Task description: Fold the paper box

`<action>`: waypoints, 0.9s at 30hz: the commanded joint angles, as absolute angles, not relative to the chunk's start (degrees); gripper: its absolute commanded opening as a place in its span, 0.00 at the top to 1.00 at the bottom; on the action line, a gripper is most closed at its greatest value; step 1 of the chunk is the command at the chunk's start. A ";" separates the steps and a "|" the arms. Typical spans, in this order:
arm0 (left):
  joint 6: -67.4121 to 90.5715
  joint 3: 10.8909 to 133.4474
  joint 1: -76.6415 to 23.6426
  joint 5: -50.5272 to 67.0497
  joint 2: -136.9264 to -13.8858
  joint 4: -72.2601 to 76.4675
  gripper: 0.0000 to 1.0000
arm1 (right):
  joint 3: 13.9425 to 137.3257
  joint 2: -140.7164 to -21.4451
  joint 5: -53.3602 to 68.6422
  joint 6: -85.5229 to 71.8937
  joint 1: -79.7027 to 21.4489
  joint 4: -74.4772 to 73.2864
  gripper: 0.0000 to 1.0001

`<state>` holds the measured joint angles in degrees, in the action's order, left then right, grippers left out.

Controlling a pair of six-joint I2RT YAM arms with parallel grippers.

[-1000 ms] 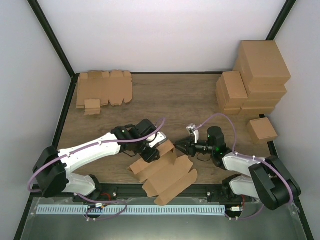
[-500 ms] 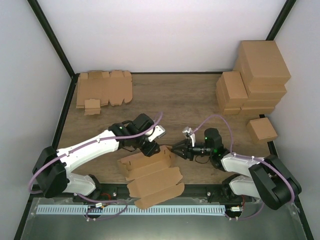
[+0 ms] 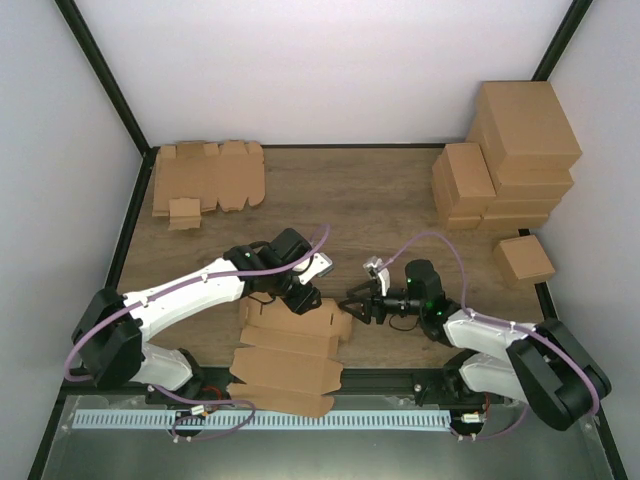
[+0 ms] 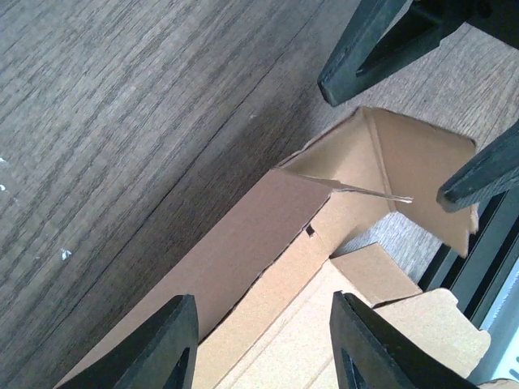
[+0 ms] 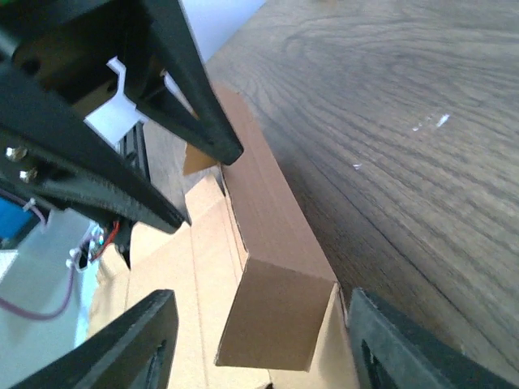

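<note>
The paper box (image 3: 288,350) is a flat brown die-cut piece at the table's near edge, with part of it hanging over the front rail. Its far long panel is raised as a wall, and a small end flap is folded at its right end. My left gripper (image 3: 300,298) is open above that far wall. In the left wrist view (image 4: 263,348) the cardboard (image 4: 268,243) lies between and below the fingers. My right gripper (image 3: 352,305) is open at the box's right end. In the right wrist view (image 5: 259,356) the end flap (image 5: 280,316) stands between the fingers.
A pile of flat cardboard blanks (image 3: 208,178) lies at the back left. Folded brown boxes (image 3: 505,150) are stacked at the back right, with one small box (image 3: 525,260) in front of them. The black front rail (image 3: 400,380) runs along the near edge.
The paper box has swung left and now lies squarer to the near edge. The right gripper is still at the box's right end. The left gripper has shifted slightly.
</note>
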<state>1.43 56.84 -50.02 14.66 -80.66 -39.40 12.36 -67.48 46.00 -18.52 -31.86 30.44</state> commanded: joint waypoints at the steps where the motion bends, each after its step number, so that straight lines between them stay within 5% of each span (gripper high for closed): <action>1: 1.93 55.99 -49.87 13.92 -81.42 -37.78 0.51 | 13.65 -64.00 39.31 -22.25 -32.43 24.70 0.36; 16: 0.89 55.04 -53.31 2.98 -82.19 -36.36 0.58 | 18.01 -60.80 35.04 -26.72 -32.46 12.07 0.35; 23: 0.89 54.49 -55.14 -3.59 -81.55 -34.78 0.38 | 18.47 -57.85 31.96 -29.43 -32.43 8.57 0.24; 27: -1.78 54.18 -55.02 -3.34 -81.36 -34.70 0.29 | 21.34 -58.80 33.00 -26.77 -32.43 5.92 0.29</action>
